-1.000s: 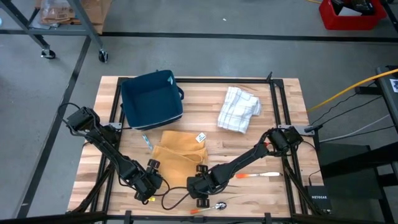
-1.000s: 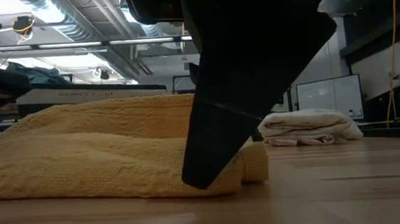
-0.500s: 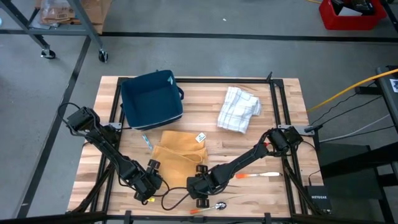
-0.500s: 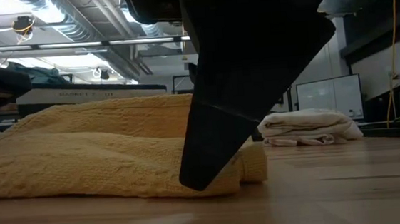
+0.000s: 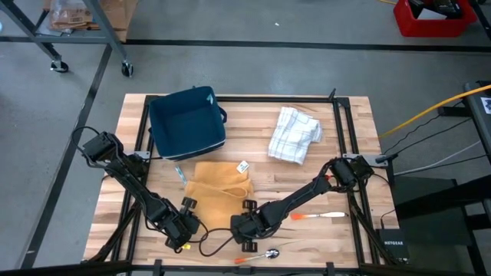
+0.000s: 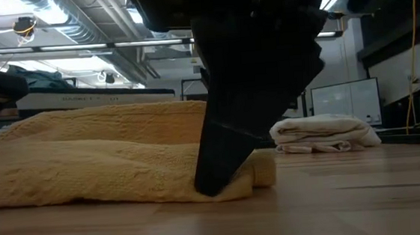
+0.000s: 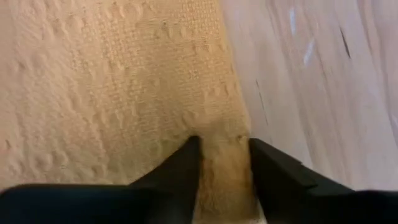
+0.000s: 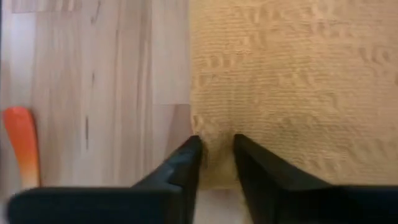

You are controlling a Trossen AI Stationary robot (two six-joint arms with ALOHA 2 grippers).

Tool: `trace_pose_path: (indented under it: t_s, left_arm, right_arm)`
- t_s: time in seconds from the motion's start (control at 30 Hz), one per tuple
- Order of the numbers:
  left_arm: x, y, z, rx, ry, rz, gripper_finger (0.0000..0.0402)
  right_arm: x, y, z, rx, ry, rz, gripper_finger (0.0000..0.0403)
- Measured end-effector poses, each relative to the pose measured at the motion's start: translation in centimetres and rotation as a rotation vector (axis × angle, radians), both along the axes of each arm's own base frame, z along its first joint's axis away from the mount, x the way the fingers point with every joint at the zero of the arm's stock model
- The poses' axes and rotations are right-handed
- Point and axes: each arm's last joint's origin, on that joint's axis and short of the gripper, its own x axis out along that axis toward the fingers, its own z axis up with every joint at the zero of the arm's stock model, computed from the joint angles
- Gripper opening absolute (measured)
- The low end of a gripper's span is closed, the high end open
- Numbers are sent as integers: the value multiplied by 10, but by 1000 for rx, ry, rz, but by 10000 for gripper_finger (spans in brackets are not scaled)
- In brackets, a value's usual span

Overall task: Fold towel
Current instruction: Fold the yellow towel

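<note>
Both fingers closed further on yellow towel [image 5: 218, 189] corners, cloth visible between them

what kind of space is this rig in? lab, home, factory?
Most likely a robotics lab or workshop: bare concrete floor with taped lines, exposed ceiling ducting, and the wooden table sits in a black metal frame, a red bin beside it.

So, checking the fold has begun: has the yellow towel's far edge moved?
Yes. The yellow towel has its far edge nearer the blue bin, its white tag too.
</note>
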Motion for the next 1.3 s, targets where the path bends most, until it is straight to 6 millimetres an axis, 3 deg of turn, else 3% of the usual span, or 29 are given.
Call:
trace_pose_path:
  t_s: [0.17, 0.27, 0.47, 0.9, 1.1, 1.3]
  left_arm:
    - [1, 0, 0, -4, -8, 27, 44]
    - [1, 0, 1, -18, -7, 69, 8]
    - [5, -7, 19, -121, 12, 64, 3]
    - [12, -33, 78, -528, 153, -59, 2]
    - [18, -40, 107, -596, 122, -135, 2]
    - [19, -22, 133, -515, 75, -99, 1]
  right_arm:
    - [0, 0, 0, 9, 8, 4, 17]
    - [1, 2, 2, 46, 18, 20, 15]
    - [3, 9, 16, 154, 74, 74, 6]
    - [-1, 45, 85, 352, 104, 147, 3]
    - [-11, 50, 118, 290, 110, 138, 3]
    - [-15, 37, 134, 158, 112, 71, 3]
